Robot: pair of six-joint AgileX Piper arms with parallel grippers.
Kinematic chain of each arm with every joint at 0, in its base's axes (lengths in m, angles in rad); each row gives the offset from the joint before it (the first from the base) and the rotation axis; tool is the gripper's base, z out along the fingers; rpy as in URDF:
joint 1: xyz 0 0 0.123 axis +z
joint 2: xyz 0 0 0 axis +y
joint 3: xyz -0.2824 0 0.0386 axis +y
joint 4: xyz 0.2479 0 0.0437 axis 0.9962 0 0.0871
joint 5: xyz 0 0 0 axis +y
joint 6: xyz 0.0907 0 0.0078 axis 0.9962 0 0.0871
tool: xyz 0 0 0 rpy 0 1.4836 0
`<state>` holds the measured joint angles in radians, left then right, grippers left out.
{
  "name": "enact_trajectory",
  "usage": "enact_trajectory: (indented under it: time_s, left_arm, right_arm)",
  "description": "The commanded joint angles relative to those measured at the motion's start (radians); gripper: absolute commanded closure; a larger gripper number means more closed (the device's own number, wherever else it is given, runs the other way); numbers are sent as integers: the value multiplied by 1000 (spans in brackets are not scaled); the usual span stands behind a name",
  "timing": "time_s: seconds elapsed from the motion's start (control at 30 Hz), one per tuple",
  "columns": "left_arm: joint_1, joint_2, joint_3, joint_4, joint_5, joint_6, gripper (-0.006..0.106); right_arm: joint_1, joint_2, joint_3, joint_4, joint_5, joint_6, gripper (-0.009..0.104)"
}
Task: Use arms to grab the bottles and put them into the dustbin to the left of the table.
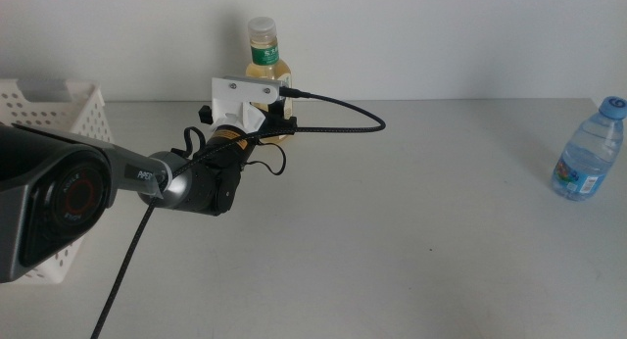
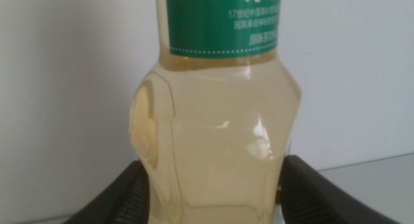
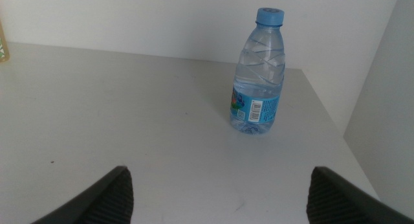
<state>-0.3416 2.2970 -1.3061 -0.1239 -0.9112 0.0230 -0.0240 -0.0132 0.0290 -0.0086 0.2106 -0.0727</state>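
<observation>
A square clear bottle [image 1: 264, 55] of yellow liquid, with a white cap and a green label, stands upright at the back of the table [image 1: 411, 241]. My left gripper [image 1: 263, 112] reaches it from the left, mostly hidden behind its white camera mount. In the left wrist view the bottle [image 2: 217, 120] fills the frame, and the left gripper [image 2: 213, 169] is shut on its lower body, one jaw pressed against each side. A small blue-capped water bottle [image 1: 589, 153] stands at the far right. The right gripper [image 3: 217, 185] is open, well short of that water bottle [image 3: 257, 75].
The white perforated dustbin [image 1: 49, 104] sits at the left edge, partly hidden behind the left arm's base. A black cable [image 1: 343, 119] loops from the camera mount over the tabletop. A white wall runs behind the table.
</observation>
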Motion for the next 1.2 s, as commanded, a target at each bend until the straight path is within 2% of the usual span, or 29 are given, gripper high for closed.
enact_trajectory:
  time_s: [0.0, 0.13, 0.3, 0.6, 0.77, 0.9, 0.97, 1.03, 1.1, 1.17]
  left_arm:
    - [-6, -58, -26, 1, -65, -37, 102]
    - [-6, -84, -22, 2, -14, -44, 102]
    - [-6, -174, -22, 10, 194, 29, 102]
    - [-6, -224, -22, 29, 323, 106, 101]
    - [-4, -225, -22, 76, 404, 105, 92]
    - [21, -225, -23, 124, 403, 46, 76]
    - [41, -225, -23, 200, 394, -23, 69]
    - [66, -225, -23, 327, 383, -138, 67]
    - [94, -225, -23, 468, 356, -308, 73]
    - [123, -225, -23, 631, 314, -501, 86]
  right_arm:
    - [-6, -21, -9, -12, -74, -5, 1]
    - [-6, -21, -9, -12, -74, -5, 1]
    - [-6, -21, -9, -12, -74, -5, 1]
    - [-6, -21, -9, -12, -74, -5, 1]
    - [-6, -21, -9, -12, -74, -5, 1]
    - [-6, -21, -9, -12, -74, -5, 1]
    - [-6, -21, -9, -12, -74, -5, 1]
    - [-6, -21, -9, -12, -74, -5, 1]
    - [-6, -21, -9, -12, -74, -5, 1]
    - [-6, -21, -9, -12, -74, -5, 1]
